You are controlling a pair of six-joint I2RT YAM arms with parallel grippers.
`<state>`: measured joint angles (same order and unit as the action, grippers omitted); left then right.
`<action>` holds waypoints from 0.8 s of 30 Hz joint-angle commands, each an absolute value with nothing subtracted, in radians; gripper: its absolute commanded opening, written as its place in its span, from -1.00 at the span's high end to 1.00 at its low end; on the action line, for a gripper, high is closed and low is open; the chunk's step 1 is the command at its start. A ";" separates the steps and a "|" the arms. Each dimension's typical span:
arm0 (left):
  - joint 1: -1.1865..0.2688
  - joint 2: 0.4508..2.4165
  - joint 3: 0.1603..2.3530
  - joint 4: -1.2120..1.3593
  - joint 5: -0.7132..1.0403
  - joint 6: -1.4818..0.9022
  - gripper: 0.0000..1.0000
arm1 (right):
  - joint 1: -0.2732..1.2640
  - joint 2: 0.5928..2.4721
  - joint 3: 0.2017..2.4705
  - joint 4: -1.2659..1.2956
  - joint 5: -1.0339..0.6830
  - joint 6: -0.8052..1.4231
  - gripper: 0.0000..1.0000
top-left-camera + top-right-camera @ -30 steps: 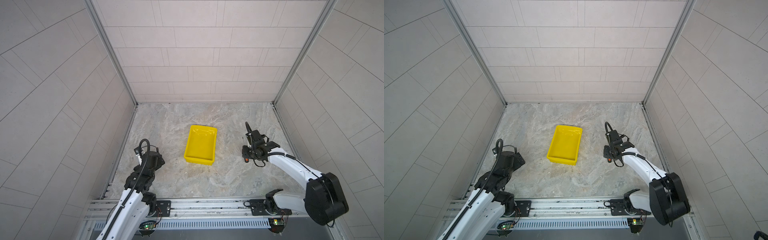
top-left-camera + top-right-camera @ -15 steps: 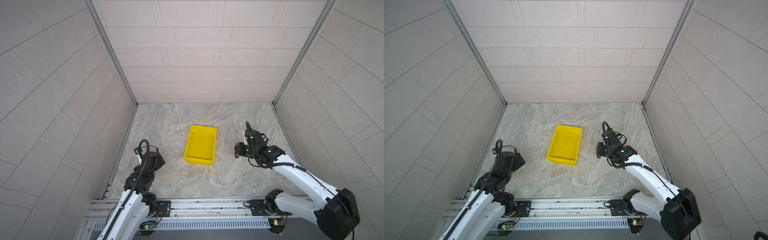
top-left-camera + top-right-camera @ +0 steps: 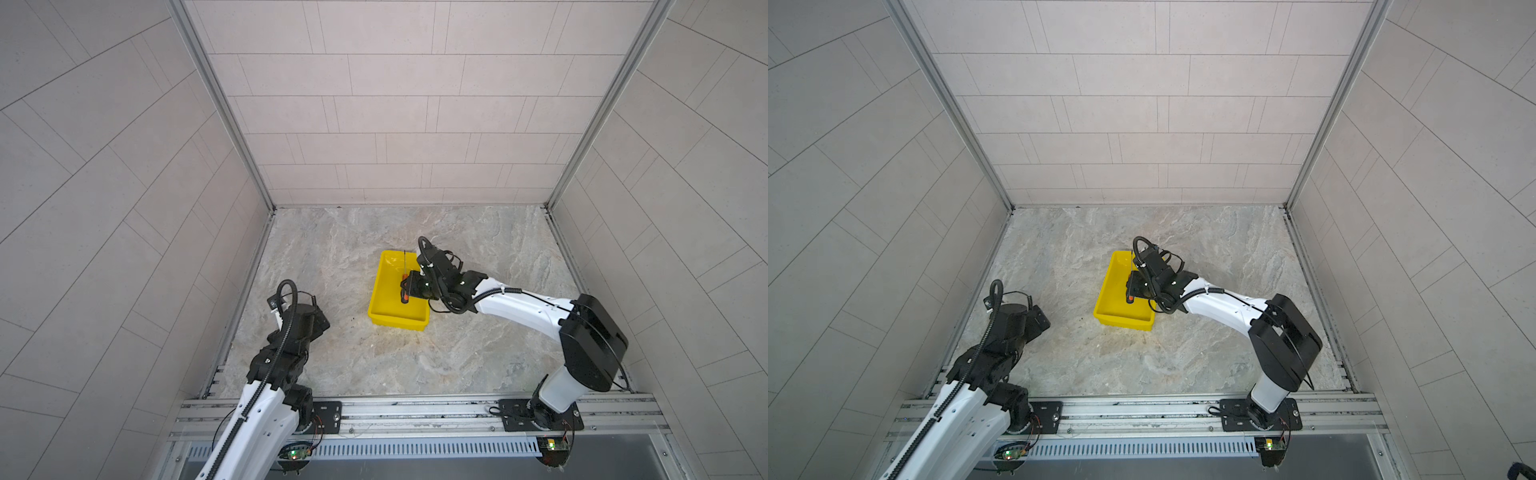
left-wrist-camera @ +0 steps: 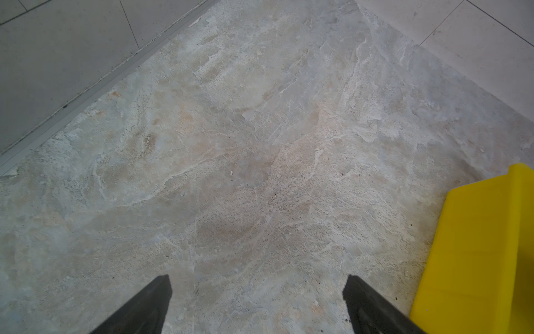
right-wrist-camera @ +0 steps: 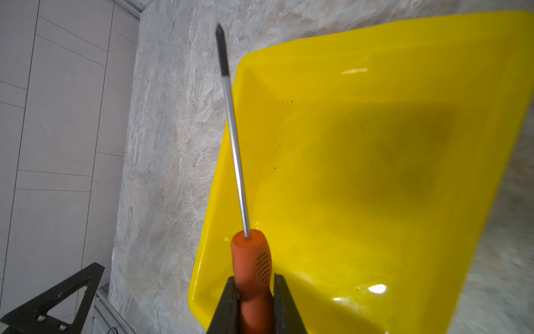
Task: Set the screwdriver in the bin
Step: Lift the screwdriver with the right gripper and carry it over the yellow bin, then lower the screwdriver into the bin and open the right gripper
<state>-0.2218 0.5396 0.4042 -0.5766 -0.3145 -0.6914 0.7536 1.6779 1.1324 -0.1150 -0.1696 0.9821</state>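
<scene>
The right gripper point(image 3: 406, 286) has swung left from the bare table point(image 3: 457, 353) right of the bin point(image 3: 397, 324). It now hangs above the bin's right half, in both top views point(image 3: 1131, 289). Its jaws are clamped on the orange handle of the screwdriver point(image 5: 251, 254), as before. The screwdriver is in the air over the bin, not lying in it, with its thin shaft pointing toward the bin's far wall. The bin sits mid-table where it was. The left gripper point(image 4: 257, 303) has not shifted: near left, its jaws spread and empty over the stone surface, with the bin's corner point(image 4: 476, 245) just beside it.
</scene>
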 commanded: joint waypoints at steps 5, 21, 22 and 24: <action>-0.219 0.534 0.391 -0.578 -0.318 -0.687 -1.00 | 0.754 1.796 1.152 0.082 -0.252 1.172 1.00; -0.218 0.568 0.396 -0.558 -0.308 -0.676 -1.00 | 0.776 1.889 1.170 0.088 -0.189 1.223 0.67; -0.219 0.565 0.394 -0.554 -0.305 -0.676 -1.00 | 0.776 1.889 1.168 0.088 -0.187 1.222 0.63; -0.218 0.563 0.391 -0.549 -0.305 -0.676 -1.00 | 0.776 1.890 1.170 0.088 -0.191 1.220 0.51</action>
